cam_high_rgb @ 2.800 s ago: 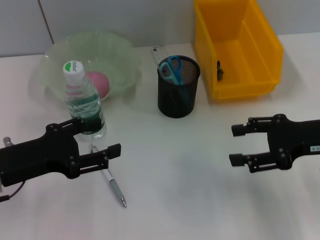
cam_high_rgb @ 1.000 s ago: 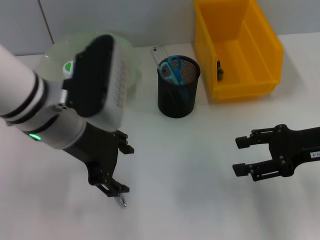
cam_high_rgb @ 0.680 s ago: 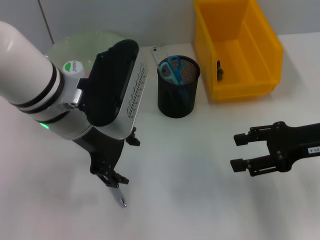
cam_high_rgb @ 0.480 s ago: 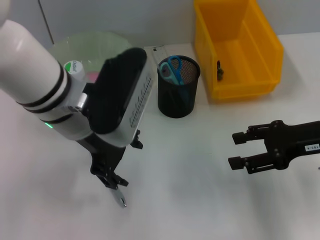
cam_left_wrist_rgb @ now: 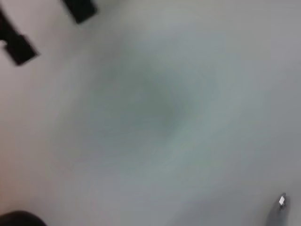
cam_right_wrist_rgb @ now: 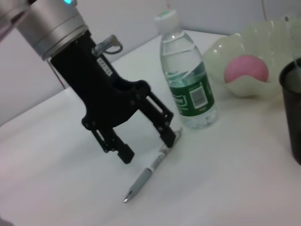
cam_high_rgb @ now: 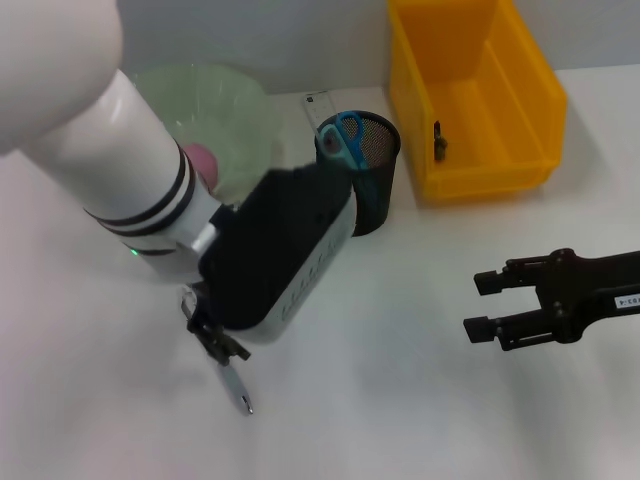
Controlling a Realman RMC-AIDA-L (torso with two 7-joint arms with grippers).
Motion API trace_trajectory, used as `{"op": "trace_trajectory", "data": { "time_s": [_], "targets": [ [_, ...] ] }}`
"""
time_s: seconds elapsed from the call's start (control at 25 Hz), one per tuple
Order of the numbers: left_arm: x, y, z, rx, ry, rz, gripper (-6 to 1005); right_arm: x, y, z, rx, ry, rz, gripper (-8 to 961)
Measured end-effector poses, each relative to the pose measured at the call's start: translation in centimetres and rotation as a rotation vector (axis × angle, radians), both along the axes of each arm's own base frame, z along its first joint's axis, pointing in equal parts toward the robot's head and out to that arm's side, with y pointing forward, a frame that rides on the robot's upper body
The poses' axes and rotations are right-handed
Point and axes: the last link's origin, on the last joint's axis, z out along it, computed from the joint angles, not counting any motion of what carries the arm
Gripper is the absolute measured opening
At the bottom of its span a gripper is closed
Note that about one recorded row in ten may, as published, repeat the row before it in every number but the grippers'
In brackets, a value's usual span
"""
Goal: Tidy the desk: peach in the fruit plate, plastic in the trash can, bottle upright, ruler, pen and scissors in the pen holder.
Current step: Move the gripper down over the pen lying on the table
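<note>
Head and right wrist views. We see the left gripper (cam_right_wrist_rgb: 143, 136) lowered over the silver pen (cam_right_wrist_rgb: 151, 170) lying on the white desk (cam_high_rgb: 400, 400), fingers spread, both fingertips still above the table, clear of the pen. The water bottle (cam_right_wrist_rgb: 186, 84) stands upright just beside. The peach (cam_right_wrist_rgb: 246, 70) rests in the fruit plate (cam_right_wrist_rgb: 235, 44). Scissors (cam_high_rgb: 343, 138) sit in the pen holder (cam_high_rgb: 372, 190). The right gripper (cam_high_rgb: 482, 304) hovers released, well apart, near the yellow bin (cam_high_rgb: 470, 90).

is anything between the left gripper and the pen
No. The left gripper hangs open right over the pen, jaws not yet either side of its upper end, nothing between. The bottle stands close beside that end and may crowd one jaw.
</note>
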Motion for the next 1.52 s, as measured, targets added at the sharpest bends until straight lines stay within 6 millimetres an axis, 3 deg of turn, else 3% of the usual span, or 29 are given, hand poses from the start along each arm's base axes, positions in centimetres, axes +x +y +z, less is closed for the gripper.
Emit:
{"op": "trace_trajectory", "data": {
  "time_s": [0.52, 1.52],
  "targets": [
    [-1.5, 0.0, -0.7, -0.103, 0.160, -0.122, 825, 0.2, 0.6, -1.1, 0.000, -0.003, -0.046, 778],
    [-1.5, 0.6, -2.0, -0.183, 0.240, -0.203, 825, -0.4, 1.1, -1.3, -0.012, -0.025, 0.012, 778]
  ]
}}
